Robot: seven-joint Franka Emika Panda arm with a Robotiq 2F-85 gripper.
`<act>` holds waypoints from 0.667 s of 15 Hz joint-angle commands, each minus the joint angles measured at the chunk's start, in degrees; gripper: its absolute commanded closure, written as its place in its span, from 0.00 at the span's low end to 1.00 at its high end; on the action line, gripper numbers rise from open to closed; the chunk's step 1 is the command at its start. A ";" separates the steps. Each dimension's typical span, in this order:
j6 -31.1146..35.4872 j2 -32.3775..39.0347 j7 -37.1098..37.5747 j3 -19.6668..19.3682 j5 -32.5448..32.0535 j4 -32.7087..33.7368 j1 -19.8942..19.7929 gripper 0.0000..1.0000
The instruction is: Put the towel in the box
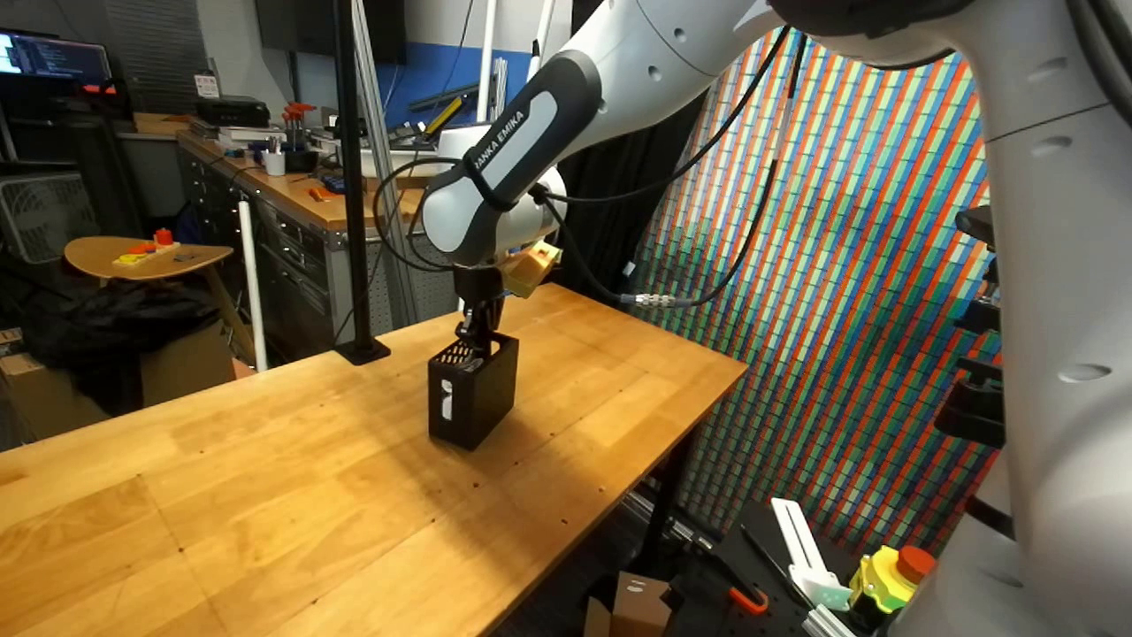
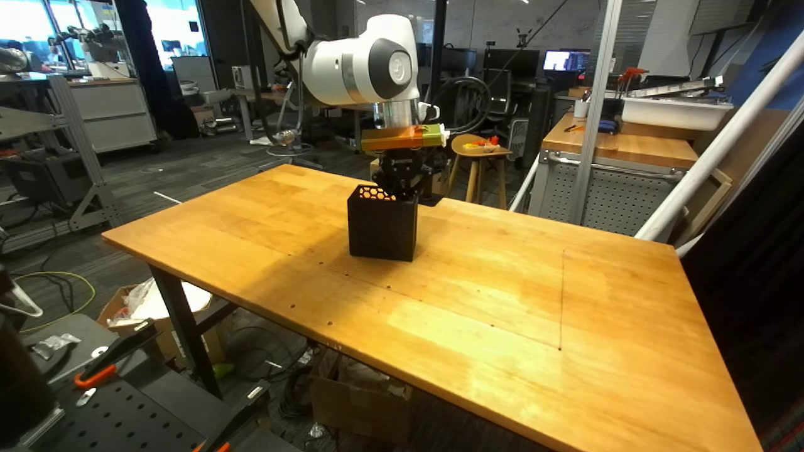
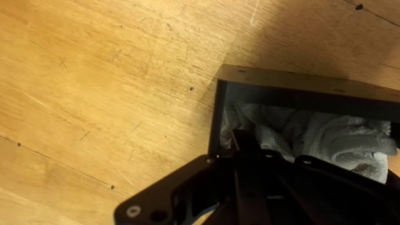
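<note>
The towel (image 3: 331,134) lies crumpled inside the dark box (image 2: 382,227), which stands on the wooden counter (image 2: 502,282). The fingers (image 3: 247,140) reach down into the box — together, tips by the white folds.

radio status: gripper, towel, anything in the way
Gripper shut, tip inside the box. Towel rumpled in there, can't tell if pinched. Possible snag: end wall close beside gripper.

I had the box (image 1: 478,402) standing upright on the wooden table (image 1: 265,495): black, open top, honeycomb holes through one wall, white marks on another face. In the wrist view I saw the towel (image 3: 334,134) down inside it, off-white, bunched in rumpled folds, partly hidden from me.
</note>
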 commanded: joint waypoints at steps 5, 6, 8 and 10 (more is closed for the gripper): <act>-0.77 -7.21 0.24 -0.98 -0.14 -2.64 -0.80 0.99; -1.41 -8.25 0.18 -1.16 -0.14 -2.42 -0.93 0.99; -2.65 -10.07 0.06 -1.37 0.02 -1.95 -1.18 0.99; -3.64 -11.84 0.38 -1.60 0.26 -1.65 -1.26 0.99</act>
